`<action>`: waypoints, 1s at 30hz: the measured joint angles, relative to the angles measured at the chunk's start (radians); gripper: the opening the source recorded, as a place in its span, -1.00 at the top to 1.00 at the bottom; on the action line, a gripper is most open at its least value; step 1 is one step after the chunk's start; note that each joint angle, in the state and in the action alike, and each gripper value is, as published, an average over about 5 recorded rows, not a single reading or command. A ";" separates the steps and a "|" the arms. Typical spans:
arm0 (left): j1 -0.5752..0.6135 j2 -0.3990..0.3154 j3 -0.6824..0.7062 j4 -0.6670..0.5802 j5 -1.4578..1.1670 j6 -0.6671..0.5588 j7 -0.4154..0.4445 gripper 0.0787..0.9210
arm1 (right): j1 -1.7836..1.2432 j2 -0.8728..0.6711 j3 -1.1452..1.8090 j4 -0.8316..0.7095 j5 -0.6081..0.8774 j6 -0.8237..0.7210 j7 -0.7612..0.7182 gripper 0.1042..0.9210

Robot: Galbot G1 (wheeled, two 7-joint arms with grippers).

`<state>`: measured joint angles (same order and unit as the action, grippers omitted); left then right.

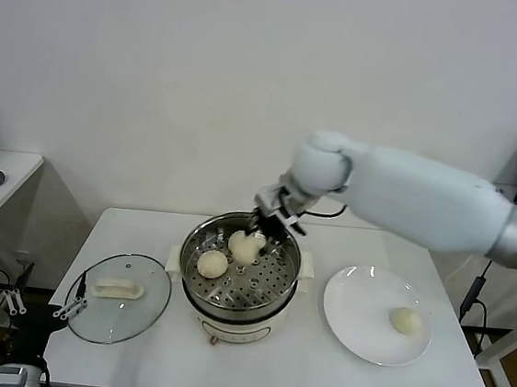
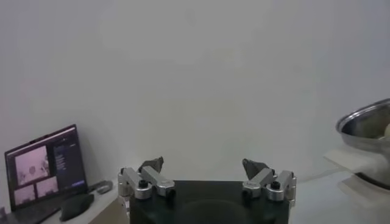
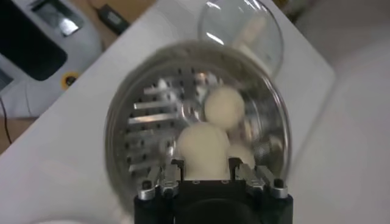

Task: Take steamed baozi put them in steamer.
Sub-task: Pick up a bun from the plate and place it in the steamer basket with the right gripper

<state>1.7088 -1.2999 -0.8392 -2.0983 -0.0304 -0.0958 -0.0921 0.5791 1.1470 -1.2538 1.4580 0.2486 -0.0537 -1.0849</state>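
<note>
Right gripper point(image 1: 261, 233) reaching in over the far rim of the steamer point(image 1: 195, 284), clenched on a steamed baozi point(image 1: 245, 247) pinched between its fingers point(image 3: 172, 172) and hanging just above the perforated tray point(image 3: 152, 122). Seen from the right wrist, that held bun filling the space just ahead of the fingertips. Second baozi point(image 1: 212, 264) resting on the tray just beyond and to the left of the gripper, close to the held one; whether touching, cannot tell. Third baozi point(image 3: 245, 153) partly hidden under the held bun, right beside the gripper's fingers in the wrist view. Fourth baozi point(image 1: 407, 321) lying on the white plate point(image 1: 355, 301), well off to the right of the gripper, on the white table point(image 1: 314, 366). Glass lid point(image 1: 140, 310) with its white handle point(image 1: 119, 288) flat on the table, well off to the left of the gripper, on the far side of the steamer from the plate.

Left gripper point(image 2: 209, 179) parked low beside the table's left edge, released, jaws spread wide with nothing between them; steamer rim visible far off to one side of it, a laptop point(image 2: 44, 166) and mouse point(image 2: 76, 206) on a side desk off to the other.
</note>
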 measured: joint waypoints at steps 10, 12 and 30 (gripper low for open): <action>0.002 -0.001 -0.007 0.010 -0.005 -0.002 -0.001 -0.77 | -0.046 0.059 -0.069 -0.003 -0.101 0.135 0.015 0.13; 0.003 -0.001 -0.007 0.010 -0.007 -0.003 -0.001 -0.77 | -0.055 0.063 -0.077 -0.002 -0.119 0.151 0.016 0.13; 0.005 -0.007 -0.002 0.010 -0.010 -0.004 -0.001 -0.77 | -0.051 0.053 -0.085 -0.010 -0.217 0.240 0.016 -0.57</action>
<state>1.7134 -1.3069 -0.8412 -2.0886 -0.0405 -0.1001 -0.0929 0.5284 1.2004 -1.3392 1.4481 0.0320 0.1860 -1.0690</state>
